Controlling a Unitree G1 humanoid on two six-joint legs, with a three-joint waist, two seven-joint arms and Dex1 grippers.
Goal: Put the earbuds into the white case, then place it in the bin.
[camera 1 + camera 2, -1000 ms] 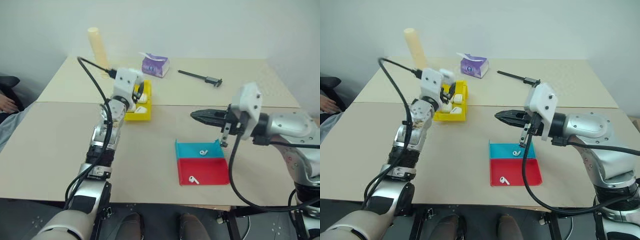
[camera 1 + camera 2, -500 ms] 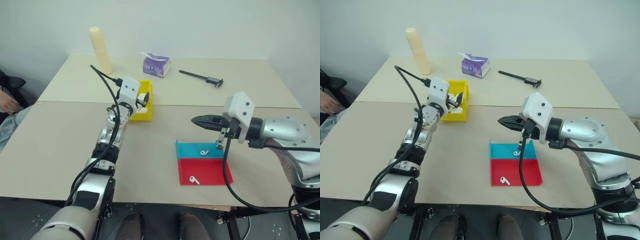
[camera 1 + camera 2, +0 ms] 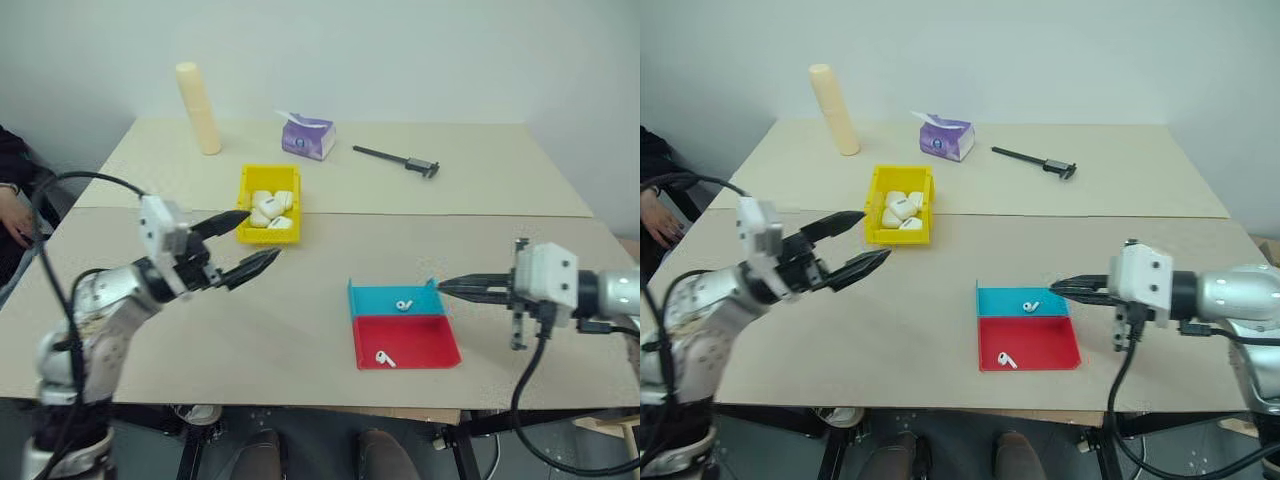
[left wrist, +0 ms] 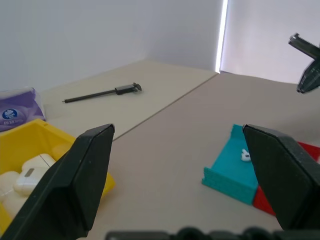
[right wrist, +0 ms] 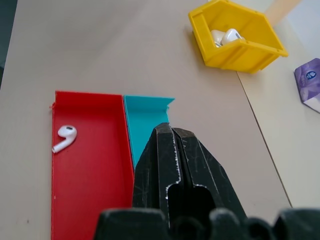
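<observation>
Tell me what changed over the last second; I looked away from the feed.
The left claw pulled back from the bin toward the robot and now hangs open and empty. The right claw, shut, drew off to the robot's right, beside the teal tray. The earbuds and cases in the bin stayed put.

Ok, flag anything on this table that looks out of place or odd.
Two earbuds lie loose, one in the teal tray, one in the red tray, while the yellow bin already holds several white cases. Nothing looks spilled, tipped or damaged.
</observation>
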